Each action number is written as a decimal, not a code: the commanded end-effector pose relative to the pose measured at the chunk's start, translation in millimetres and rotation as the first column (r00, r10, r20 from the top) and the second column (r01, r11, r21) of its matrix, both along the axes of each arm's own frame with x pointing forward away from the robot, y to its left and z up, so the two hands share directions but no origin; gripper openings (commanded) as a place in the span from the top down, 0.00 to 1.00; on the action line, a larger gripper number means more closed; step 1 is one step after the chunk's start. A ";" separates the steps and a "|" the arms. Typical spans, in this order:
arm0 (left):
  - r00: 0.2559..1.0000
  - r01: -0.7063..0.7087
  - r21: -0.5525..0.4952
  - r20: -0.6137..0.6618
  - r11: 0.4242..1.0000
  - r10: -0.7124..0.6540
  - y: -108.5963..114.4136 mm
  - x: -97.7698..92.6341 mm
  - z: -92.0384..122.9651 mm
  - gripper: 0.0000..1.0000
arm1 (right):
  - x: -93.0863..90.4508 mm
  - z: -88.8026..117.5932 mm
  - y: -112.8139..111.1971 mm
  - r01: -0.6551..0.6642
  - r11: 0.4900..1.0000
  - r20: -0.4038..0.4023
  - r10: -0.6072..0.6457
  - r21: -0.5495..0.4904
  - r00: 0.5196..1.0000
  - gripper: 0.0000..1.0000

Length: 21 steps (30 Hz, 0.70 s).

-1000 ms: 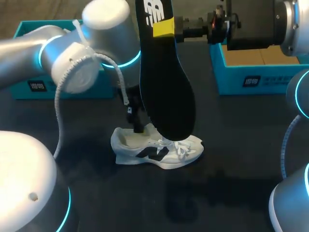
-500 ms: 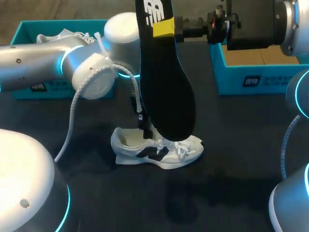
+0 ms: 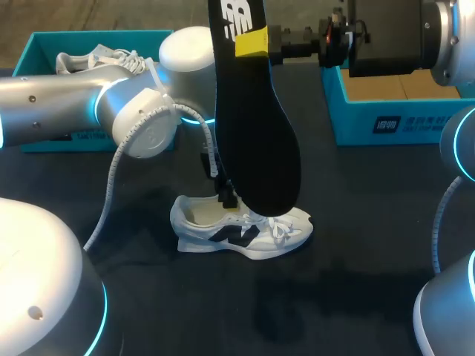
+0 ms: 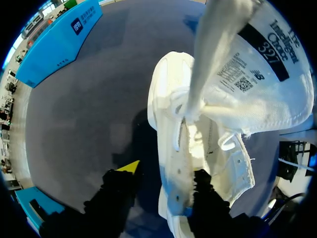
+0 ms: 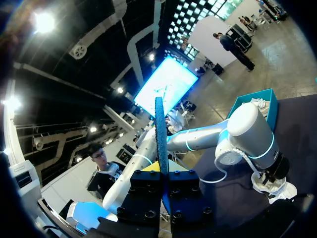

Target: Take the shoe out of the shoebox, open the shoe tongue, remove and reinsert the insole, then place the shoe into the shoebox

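So, roughly halfway I'd say: the shoe (image 3: 241, 231) is out on the table (image 3: 356, 297), tongue (image 4: 247, 74) flipped up, and the insole (image 3: 252, 126) is out too, dangling above the shoe with its top end pinched in the right gripper (image 3: 256, 43). The left gripper (image 4: 166, 176) sits spread at the shoe's side wall, one finger clear of it, gripping nothing. To do: insole back in, shoe into the box (image 3: 401, 122).

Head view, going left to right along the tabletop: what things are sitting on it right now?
left teal shoebox → white shoe on the table → right teal shoebox
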<state>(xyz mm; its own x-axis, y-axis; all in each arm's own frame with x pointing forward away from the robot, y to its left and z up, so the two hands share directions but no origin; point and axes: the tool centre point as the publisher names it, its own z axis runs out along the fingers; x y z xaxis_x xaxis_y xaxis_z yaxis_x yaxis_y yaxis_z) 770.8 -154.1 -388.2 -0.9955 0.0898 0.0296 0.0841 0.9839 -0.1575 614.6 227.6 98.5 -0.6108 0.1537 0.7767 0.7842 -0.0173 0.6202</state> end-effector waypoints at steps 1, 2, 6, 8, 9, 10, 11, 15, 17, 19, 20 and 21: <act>1.000 0.004 -0.001 -0.004 1.000 -0.004 1.1 -0.7 -0.6 0.90 | 1.0 -0.3 4.3 0.002 1.000 -0.002 -0.002 0.000 1.000 1.00; 1.000 0.007 -0.003 -0.006 1.000 -0.007 1.1 -1.6 -0.9 1.00 | 1.0 -0.3 4.3 0.002 1.000 -0.002 -0.002 0.000 1.000 1.00; 1.000 0.025 -0.013 -0.015 1.000 -0.025 1.4 -4.2 -0.4 1.00 | 1.0 -0.3 4.3 0.002 1.000 -0.002 -0.002 0.000 1.000 1.00; 0.999 0.046 -0.024 -0.022 0.999 -0.046 1.6 -5.0 3.1 1.00 | 1.0 -0.3 4.3 0.002 1.000 -0.002 -0.002 0.000 1.000 1.00; 0.998 0.064 -0.034 -0.025 0.997 -0.065 1.6 -5.3 6.0 1.00 | 1.0 -0.3 4.3 0.002 1.000 -0.002 -0.002 0.000 1.000 1.00; 0.995 0.088 -0.040 -0.037 0.995 -0.089 1.2 -5.4 8.0 1.00 | 1.0 -0.3 4.3 0.002 1.000 -0.002 -0.002 0.000 1.000 1.00; 0.993 0.106 -0.047 -0.041 0.993 -0.108 0.9 -5.6 10.9 1.00 | 1.0 -0.3 4.3 0.002 1.000 -0.002 -0.002 0.000 1.000 1.00; 0.970 0.221 -0.048 -0.094 0.974 -0.224 -0.3 -3.3 23.2 1.00 | 1.0 -0.3 4.3 0.002 1.000 -0.002 -0.002 0.000 1.000 1.00; 0.950 0.287 -0.043 -0.115 0.957 -0.290 -1.2 -0.7 30.9 1.00 | 1.0 -0.3 4.3 0.002 1.000 -0.002 -0.002 0.000 1.000 1.00; 0.921 0.361 -0.030 -0.144 0.932 -0.361 -3.2 3.6 36.3 1.00 | 1.0 -0.3 4.3 0.002 1.000 -0.002 -0.002 0.000 1.000 1.00; 0.911 0.386 -0.037 -0.139 0.922 -0.388 -4.6 5.2 38.7 1.00 | 1.0 -0.3 4.3 0.002 1.000 -0.002 -0.002 0.000 1.000 1.00; 0.902 0.408 -0.022 -0.147 0.913 -0.406 -5.2 7.6 40.4 1.00 | 1.0 -0.3 4.3 0.002 1.000 -0.002 -0.002 0.000 1.000 1.00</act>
<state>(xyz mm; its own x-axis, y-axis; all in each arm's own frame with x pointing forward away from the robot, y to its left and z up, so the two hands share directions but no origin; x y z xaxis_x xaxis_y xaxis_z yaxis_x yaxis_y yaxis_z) 767.8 -152.1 -358.5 -0.8966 0.4293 0.1090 0.4007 0.8910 -0.2135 614.5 227.6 98.5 -0.6109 0.1538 0.7767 0.7842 -0.0173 0.6202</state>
